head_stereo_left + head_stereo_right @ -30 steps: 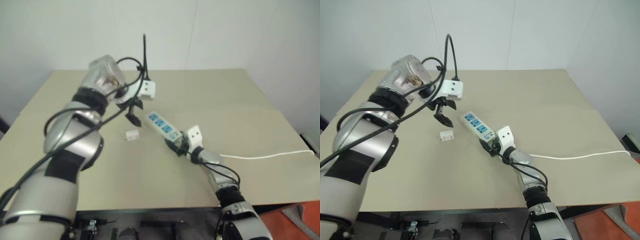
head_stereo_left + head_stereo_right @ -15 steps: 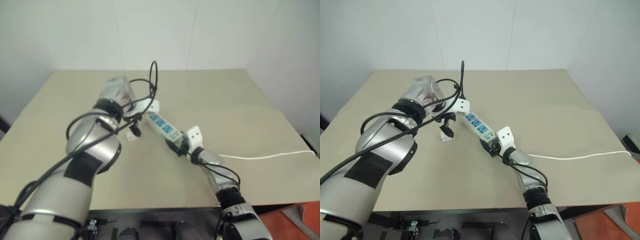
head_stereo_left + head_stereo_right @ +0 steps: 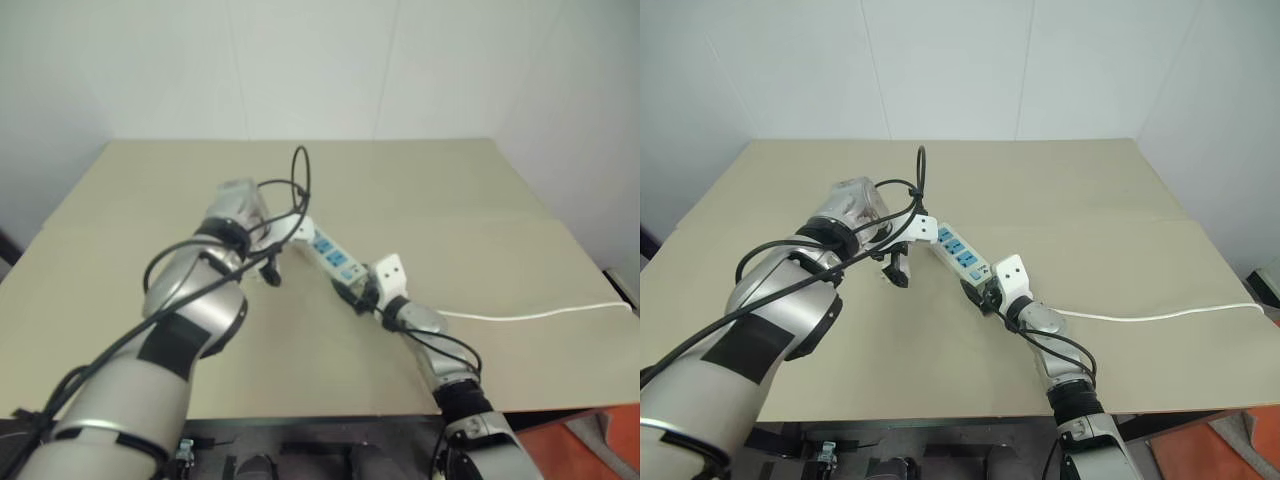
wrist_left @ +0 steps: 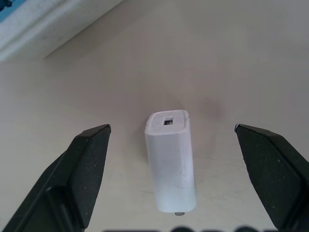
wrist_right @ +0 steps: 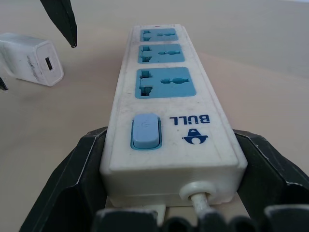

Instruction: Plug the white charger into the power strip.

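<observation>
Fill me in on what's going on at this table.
The robot is setting up to plug a white charger into a power strip. Its right pincer grips the strip's switch end, holding it flat on the table. The left pincer points down with its fingers open on either side of the charger, which lies on the table beside the strip, not yet gripped. All three blue sockets are empty.
</observation>
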`<state>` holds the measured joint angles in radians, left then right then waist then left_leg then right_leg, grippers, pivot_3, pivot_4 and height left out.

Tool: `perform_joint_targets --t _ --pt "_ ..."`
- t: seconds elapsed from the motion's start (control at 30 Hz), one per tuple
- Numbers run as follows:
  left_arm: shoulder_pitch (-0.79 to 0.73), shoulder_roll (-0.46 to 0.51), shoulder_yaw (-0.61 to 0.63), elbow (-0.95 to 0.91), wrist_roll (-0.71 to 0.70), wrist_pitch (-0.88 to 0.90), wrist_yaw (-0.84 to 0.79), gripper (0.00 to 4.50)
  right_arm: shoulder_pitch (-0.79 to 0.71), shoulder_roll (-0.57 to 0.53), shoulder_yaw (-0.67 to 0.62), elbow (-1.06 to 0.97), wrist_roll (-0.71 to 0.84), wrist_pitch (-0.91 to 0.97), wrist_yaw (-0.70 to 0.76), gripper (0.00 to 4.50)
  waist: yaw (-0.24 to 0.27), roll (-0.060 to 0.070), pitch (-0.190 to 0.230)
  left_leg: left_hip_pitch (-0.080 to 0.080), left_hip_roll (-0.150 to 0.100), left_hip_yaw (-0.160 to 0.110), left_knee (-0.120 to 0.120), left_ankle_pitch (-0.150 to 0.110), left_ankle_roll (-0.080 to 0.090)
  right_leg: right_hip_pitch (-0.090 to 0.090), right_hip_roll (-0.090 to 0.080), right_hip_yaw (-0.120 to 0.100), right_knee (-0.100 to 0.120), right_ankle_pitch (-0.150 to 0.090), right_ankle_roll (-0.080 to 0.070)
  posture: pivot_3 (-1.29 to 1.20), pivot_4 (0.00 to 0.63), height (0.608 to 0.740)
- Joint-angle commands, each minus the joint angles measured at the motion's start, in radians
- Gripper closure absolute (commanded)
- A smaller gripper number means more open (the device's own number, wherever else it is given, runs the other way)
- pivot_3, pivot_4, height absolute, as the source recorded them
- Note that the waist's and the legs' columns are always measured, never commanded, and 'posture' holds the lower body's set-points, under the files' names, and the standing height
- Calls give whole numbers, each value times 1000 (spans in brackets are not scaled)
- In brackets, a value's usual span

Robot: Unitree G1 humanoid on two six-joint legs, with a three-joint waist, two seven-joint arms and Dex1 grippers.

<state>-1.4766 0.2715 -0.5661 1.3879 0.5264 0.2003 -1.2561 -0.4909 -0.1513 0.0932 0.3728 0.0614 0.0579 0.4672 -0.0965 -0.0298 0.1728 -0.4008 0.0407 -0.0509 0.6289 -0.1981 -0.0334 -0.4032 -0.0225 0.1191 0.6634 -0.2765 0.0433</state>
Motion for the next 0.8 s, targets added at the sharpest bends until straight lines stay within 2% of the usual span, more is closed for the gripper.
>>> perform_joint_targets --t 0.03,0.37,0.4,0.53,0.73,0.8 --pt "1 -2 15 -4 12 8 14 0 32 -7 17 3 -21 36 -6 1080 0 0 0 0 0 0 0 0 0 0 0 0 0 0 0 0 150 740" --pt "28 -15 18 -4 29 -8 56 0 42 -13 29 -19 -29 48 -19 1080 0 0 0 0 -1 -1 0 0 0 0 -1 0 0 0 0 0 150 740" --pt "31 -17 22 -4 30 -6 71 397 44 -14 30 -19 -30 47 -19 1080 1 0 0 0 -1 -1 0 0 0 0 -1 0 0 0 0 0 150 740" --pt "31 -25 42 -4 21 -1 71 1476 46 -16 29 -21 -28 50 -19 1080 1 0 0 1 -3 -1 0 0 0 1 -2 0 1 0 0 0 150 740" --pt "31 -30 40 -4 33 -10 76 3465 44 -14 35 -17 -33 49 -22 1080 1 0 0 1 -3 -1 1 0 0 1 -3 0 1 0 1 0 150 740" --pt "31 -31 42 -4 34 -10 84 3480 44 -13 38 -15 -34 47 -23 1080 1 0 0 1 -4 -1 1 0 0 1 -3 0 1 0 1 0 150 740"
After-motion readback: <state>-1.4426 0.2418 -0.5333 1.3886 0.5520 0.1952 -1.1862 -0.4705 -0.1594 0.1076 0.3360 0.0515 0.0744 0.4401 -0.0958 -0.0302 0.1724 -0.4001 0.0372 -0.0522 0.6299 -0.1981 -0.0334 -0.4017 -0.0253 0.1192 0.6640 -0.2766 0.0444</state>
